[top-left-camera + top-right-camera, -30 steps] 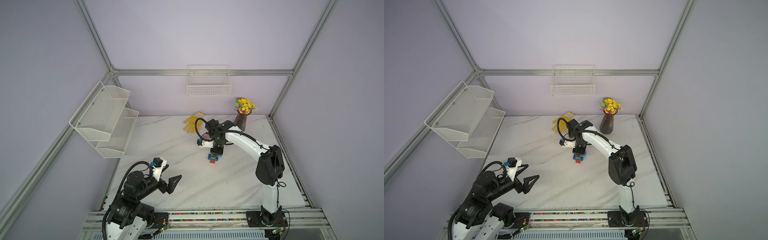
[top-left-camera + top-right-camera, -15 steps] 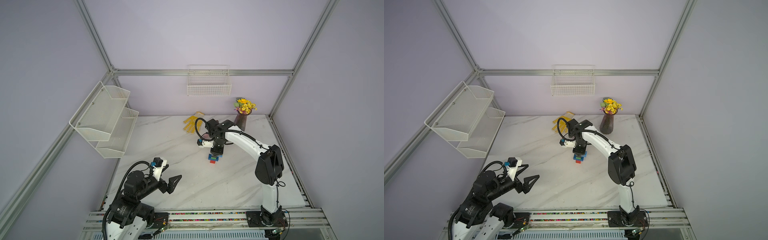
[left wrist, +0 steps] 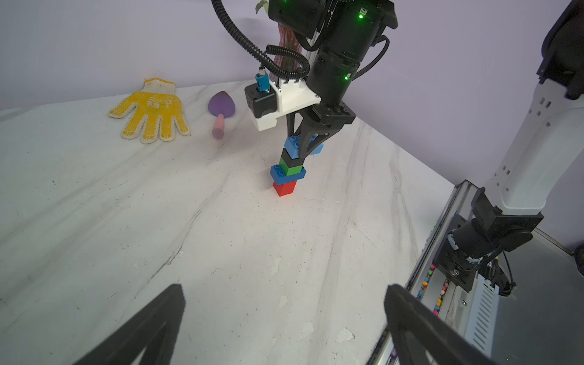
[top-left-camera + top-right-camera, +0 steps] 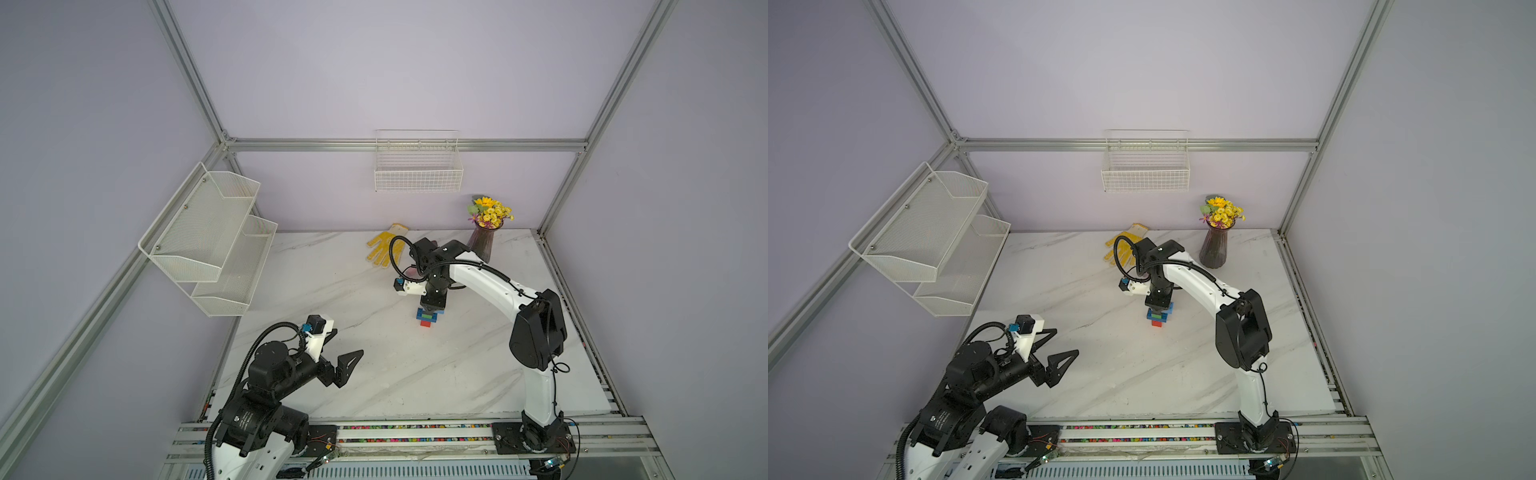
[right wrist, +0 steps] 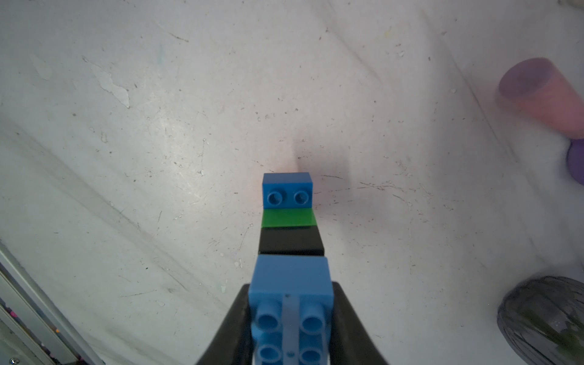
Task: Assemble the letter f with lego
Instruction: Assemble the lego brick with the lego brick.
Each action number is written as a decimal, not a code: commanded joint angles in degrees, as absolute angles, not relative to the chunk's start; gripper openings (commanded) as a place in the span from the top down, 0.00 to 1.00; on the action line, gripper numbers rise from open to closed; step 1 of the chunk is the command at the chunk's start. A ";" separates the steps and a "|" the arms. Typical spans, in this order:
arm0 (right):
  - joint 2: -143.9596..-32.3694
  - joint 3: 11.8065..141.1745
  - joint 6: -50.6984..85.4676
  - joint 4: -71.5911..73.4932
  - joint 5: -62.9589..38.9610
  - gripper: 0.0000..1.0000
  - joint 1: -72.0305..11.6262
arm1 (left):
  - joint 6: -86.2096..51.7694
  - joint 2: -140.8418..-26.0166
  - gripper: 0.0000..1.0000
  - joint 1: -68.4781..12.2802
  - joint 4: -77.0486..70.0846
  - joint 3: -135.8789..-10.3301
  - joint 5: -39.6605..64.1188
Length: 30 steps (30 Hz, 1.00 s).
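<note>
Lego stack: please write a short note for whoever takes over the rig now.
Right hand: shut on the upper blue studded plastic bar, on top of the stack.
Left hand: open, empty, above the white marble table near its own base.
Stack, upright: red square brick on the table, lower blue bar, green square brick, black square brick, upper bar.
Done: all five stacked.
To do: probably check the seating, release, withdraw.
</note>
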<state>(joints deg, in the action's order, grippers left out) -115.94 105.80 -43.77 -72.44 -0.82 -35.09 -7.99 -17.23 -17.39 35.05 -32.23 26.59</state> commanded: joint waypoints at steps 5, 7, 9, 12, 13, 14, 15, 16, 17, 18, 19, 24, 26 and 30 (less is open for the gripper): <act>-119.49 102.78 -43.53 -73.23 0.30 1.00 -35.29 | -8.35 -17.29 0.00 -17.62 34.10 -32.26 26.32; -119.53 101.81 -43.57 -72.91 -0.07 1.00 -35.33 | -8.37 -17.26 0.00 -17.64 34.10 -32.30 26.21; -119.94 101.17 -43.59 -72.85 -0.64 1.00 -35.33 | -8.51 -17.15 0.00 -17.63 34.10 -32.27 26.19; -121.12 101.20 -43.59 -72.89 -1.78 1.00 -35.38 | -8.49 -17.18 0.00 -17.62 34.10 -32.26 26.19; -121.57 101.41 -43.53 -73.02 -2.42 1.00 -35.42 | -8.47 -17.23 0.00 -17.61 34.10 -32.26 26.19; -122.10 101.55 -43.58 -73.08 -2.68 1.00 -35.41 | -8.46 -17.23 0.00 -17.63 34.10 -32.29 26.19; -122.61 101.53 -43.59 -73.12 -2.97 1.00 -35.37 | -8.52 -17.29 0.00 -17.64 34.10 -32.28 26.24; -123.14 101.47 -43.59 -73.03 -3.23 1.00 -35.34 | -8.48 -17.36 0.00 -17.66 34.10 -32.26 26.19; -123.53 101.50 -43.59 -73.12 -3.46 1.00 -35.33 | -8.52 -17.41 0.00 -17.63 34.12 -32.26 26.25; -124.02 101.57 -43.57 -73.06 -3.83 1.00 -35.33 | -8.47 -17.45 0.00 -17.61 34.10 -32.26 26.28; -124.39 101.68 -43.49 -73.13 -4.18 1.00 -35.33 | -8.51 -17.45 0.00 -17.65 34.10 -32.26 26.20; -125.21 102.08 -43.58 -73.16 -4.79 1.00 -34.95 | -8.53 -17.47 0.00 -17.58 34.10 -32.26 26.19; -125.23 101.78 -43.67 -73.02 -5.05 1.00 -34.72 | -8.57 -17.50 0.00 -17.66 34.10 -32.30 26.24; -125.31 101.56 -43.81 -72.60 -6.40 1.00 -34.32 | -8.59 -17.49 0.00 -17.63 34.09 -32.26 26.24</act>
